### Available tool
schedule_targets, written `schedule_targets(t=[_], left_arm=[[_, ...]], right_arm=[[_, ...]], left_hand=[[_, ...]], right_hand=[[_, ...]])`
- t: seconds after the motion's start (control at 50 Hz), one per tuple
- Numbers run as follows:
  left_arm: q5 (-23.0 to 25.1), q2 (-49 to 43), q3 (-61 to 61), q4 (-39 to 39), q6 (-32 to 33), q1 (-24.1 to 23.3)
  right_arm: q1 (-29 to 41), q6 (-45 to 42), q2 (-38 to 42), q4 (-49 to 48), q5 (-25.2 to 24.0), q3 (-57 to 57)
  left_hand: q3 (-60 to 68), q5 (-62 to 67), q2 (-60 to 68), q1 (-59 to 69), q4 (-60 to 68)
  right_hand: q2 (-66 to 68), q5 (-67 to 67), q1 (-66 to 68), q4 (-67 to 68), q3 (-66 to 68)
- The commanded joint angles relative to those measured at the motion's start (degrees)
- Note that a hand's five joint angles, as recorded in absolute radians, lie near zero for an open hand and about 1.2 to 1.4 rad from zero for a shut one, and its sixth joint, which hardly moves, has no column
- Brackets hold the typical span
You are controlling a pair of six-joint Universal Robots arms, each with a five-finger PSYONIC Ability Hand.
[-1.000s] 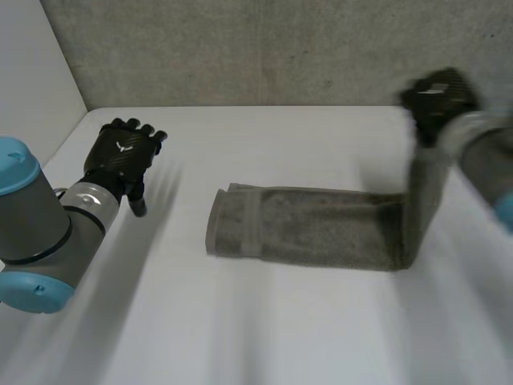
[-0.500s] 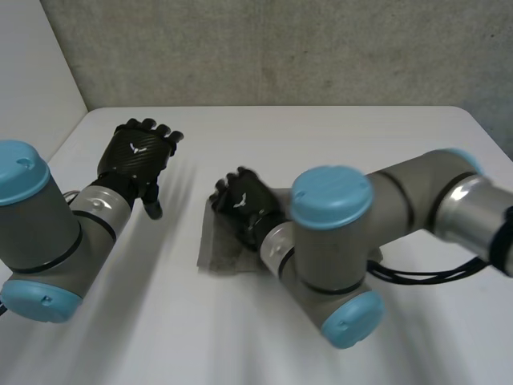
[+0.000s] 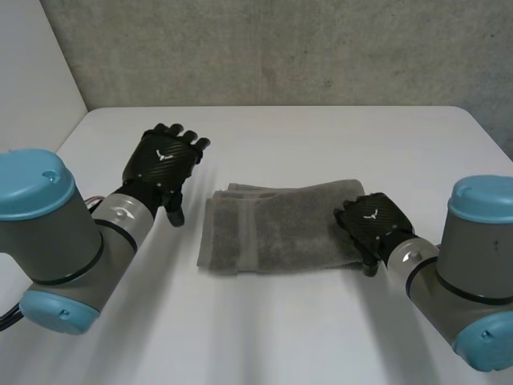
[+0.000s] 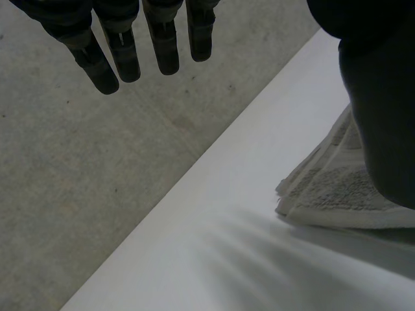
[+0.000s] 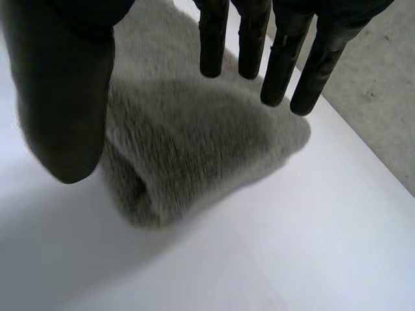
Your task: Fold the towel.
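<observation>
A: Where do we find the towel (image 3: 276, 228)?

B: We see it lying in the middle of the white tabletop (image 3: 321, 136) — grey and folded into a thick oblong of several layers. Its stacked edges are at the end nearer the left robot hand (image 3: 163, 168), and a woven band runs across it near that end.

A: And that hand?

B: We find it apart from the cloth, near the towel's far corner on that side, held above the tabletop. In its own wrist view the fingers (image 4: 123, 55) are straight, a little spread and holding nothing. They point toward the grey concrete wall (image 3: 280, 48), and the towel's layered corner lies by the thumb.

A: The right robot hand (image 3: 373, 228)?

B: It is at the opposite, rounded end of the towel. Its wrist view gives us straight fingers (image 5: 214, 45) above the fold, with the thumb set wide of them — spread, not pinching. Whether the fingertips touch the pile we cannot tell.

A: Any writing we can read?

B: On the back of each hand we make out a small white emblem (image 3: 163, 154), winged in shape and too small for us to tell any letters
</observation>
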Motion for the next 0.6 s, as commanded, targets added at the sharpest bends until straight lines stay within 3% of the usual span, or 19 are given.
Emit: schedule_targets(t=[0.02,0.1,0.14,0.18,0.38,0.52,0.6], left_arm=[[-0.04,-0.39,-0.1,0.6,0.0,-0.78],[-0.04,-0.57,-0.18,0.69,0.0,-0.78],[-0.04,-0.57,-0.27,0.69,0.0,-0.78],[-0.04,-0.57,-0.36,0.69,0.0,-0.69],[-0.12,-0.22,0.25,0.69,-0.08,-0.52],[-1.8,0.4,1.22,0.6,-2.11,-0.25],[-2.94,1.88,1.92,0.51,-7.27,0.19]], right_arm=[[-1.17,-1.12,2.95,-5.56,0.06,1.41],[-1.26,-1.29,4.46,-6.27,0.24,0.88],[-1.43,-1.29,4.63,-6.79,0.5,0.62],[-1.61,-1.29,4.55,-7.06,0.85,0.53],[0.49,-8.04,2.88,-6.71,4.71,-3.94],[13.33,-17.29,3.4,-6.35,4.37,-12.04],[21.39,-20.71,8.57,-6.18,3.67,-18.78]], left_hand=[[-3.51,-12.2,-4.4,-4.6,-4.62],[-3.51,-12.2,-4.4,-4.6,-4.62],[-3.51,-12.2,-4.4,-4.6,-4.62],[-3.51,-12.2,-4.4,-4.6,-4.62],[-3.51,-12.2,-4.4,-4.6,-4.62],[-3.67,-12.37,-4.57,-4.76,-4.79],[-3.67,-12.37,-4.57,-4.76,-4.79]], right_hand=[[9.86,8.49,9.35,9.16,9.52],[23.68,22.31,23.17,22.98,23.34],[51.48,50.11,50.98,50.78,51.14],[57.71,56.34,57.2,57.0,57.37],[57.77,56.4,57.26,57.07,57.43],[57.77,56.4,57.26,57.07,57.43],[57.77,56.4,57.26,57.07,57.43]])
